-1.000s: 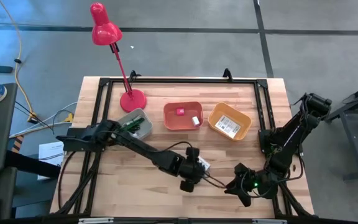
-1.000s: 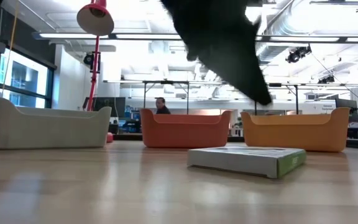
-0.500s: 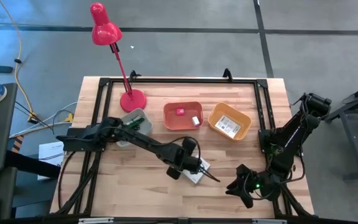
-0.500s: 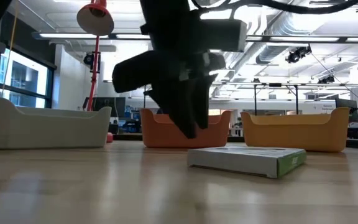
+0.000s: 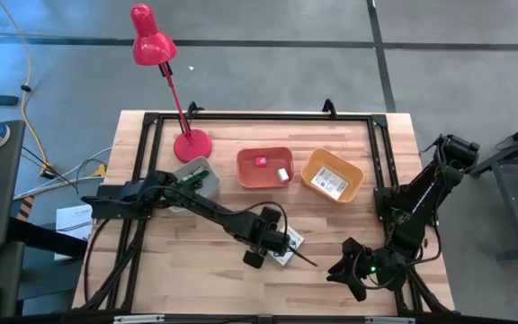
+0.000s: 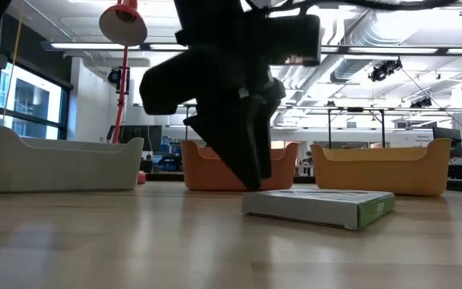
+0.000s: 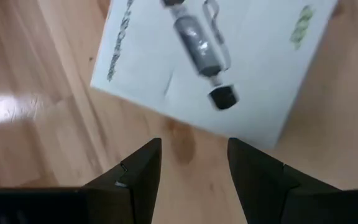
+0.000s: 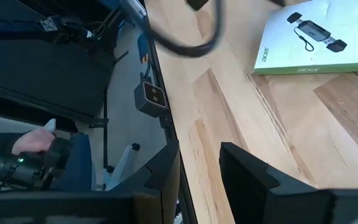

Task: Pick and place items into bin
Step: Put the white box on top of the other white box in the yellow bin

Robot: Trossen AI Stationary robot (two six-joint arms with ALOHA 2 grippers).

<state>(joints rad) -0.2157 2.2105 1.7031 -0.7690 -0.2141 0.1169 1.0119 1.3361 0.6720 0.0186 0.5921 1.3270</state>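
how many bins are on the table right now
3, in a row at the table's far side: grey bin by the red lamp, orange bin in the middle, yellow bin on the right.

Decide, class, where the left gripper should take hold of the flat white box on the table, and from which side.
Probably from above, across two opposite thin edges: the white box lies flat on the table, so only its edges give purchase. The left gripper already hangs open beside one edge.

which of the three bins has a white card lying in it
The yellow bin, rightmost in the row, holds a large white printed card. The grey bin holds green-dark items; the orange bin only tiny blocks.
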